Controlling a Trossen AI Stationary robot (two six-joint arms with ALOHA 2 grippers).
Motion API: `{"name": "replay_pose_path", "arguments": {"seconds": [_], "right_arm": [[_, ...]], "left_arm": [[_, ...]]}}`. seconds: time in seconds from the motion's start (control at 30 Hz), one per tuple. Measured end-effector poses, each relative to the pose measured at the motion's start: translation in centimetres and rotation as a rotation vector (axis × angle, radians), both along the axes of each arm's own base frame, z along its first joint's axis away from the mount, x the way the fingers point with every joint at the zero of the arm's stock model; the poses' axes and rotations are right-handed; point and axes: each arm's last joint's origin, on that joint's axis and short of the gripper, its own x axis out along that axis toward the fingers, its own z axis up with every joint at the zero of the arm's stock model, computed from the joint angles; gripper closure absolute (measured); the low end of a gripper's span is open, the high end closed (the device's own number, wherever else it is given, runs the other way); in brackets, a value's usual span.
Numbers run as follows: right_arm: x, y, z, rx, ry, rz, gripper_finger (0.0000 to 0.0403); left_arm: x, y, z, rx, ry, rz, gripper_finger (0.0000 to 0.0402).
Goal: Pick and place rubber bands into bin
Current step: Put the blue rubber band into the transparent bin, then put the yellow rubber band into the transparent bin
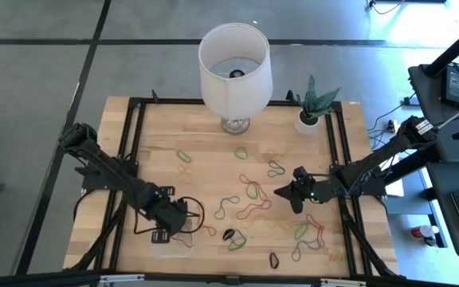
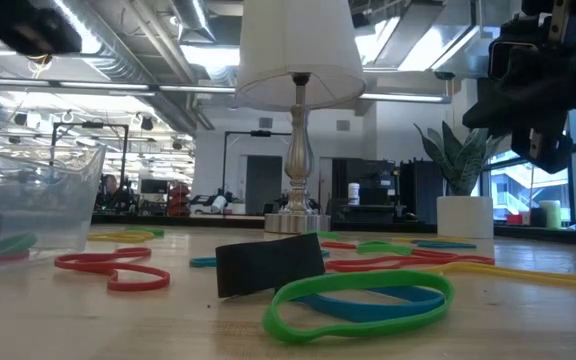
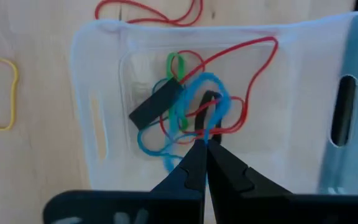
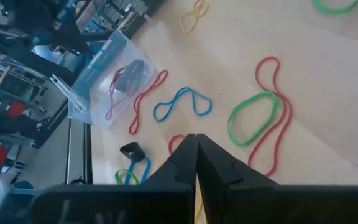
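Over the bin (image 3: 104, 93), left wrist view best shows its contents: red, green, blue, black rubber bands (image 3: 185, 106). Left gripper (image 3: 204, 144) closed, tips above them, clamping nothing clearly. Right gripper (image 1: 297, 194) closed, empty, raised mid-bench (image 1: 213, 171).

A light wooden worktop (image 1: 213, 171) with a black frame. On it stand a white-shaded lamp (image 1: 234, 68) and a small potted plant (image 1: 310, 112) along the far edge. Coloured rubber bands (image 1: 249, 191) lie scattered across it, and a clear bin (image 3: 229, 106) sits near the left front corner.
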Motion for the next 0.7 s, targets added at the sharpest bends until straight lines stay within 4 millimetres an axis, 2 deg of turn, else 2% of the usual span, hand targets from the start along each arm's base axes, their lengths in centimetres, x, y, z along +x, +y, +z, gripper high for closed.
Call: {"name": "replay_pose_path", "arguments": {"seconds": [0.2, 0.37, 0.7], "right_arm": [[0.0, 0.0, 0.0, 0.002, 0.001, 0.002, 0.0399], [0.0, 0.0, 0.0, 0.001, 0.001, 0.002, 0.0394], [0.0, 0.0, 0.0, -0.029, 0.006, 0.014, 0.0393]], "left_arm": [[-0.4, 0.1, -1.9, 0.008, 0.008, 0.0, 0.0398], [-0.6, 0.4, -2.4, 0.012, 0.03, 0.108, 0.0394], [-0.6, 0.4, -2.4, -0.003, 0.039, 0.217, 0.0311]]}}
